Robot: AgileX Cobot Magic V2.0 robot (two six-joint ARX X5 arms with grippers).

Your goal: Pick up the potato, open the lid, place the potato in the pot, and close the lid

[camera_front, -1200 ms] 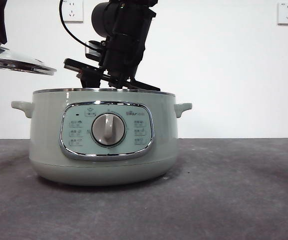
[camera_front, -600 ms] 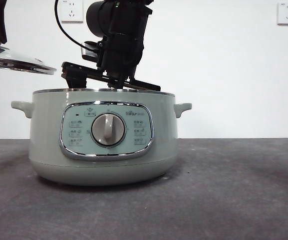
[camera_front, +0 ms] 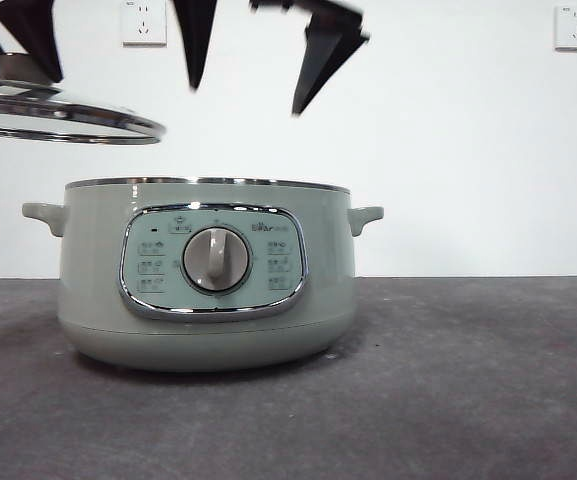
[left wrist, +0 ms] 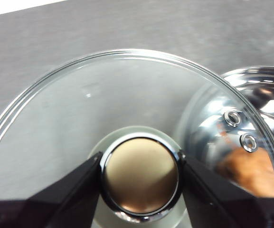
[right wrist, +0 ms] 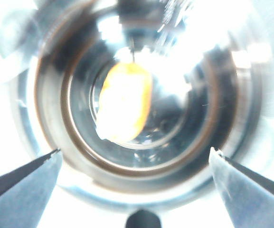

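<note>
Grey table, potato in pot beneath spread right jaws

One pot, with two side handles and one round dial. One glass lid, carrying one knob. One potato (blurred, seen down inside the pot). Two pincers: left pincer, right pincer. Two wall sockets.
</note>
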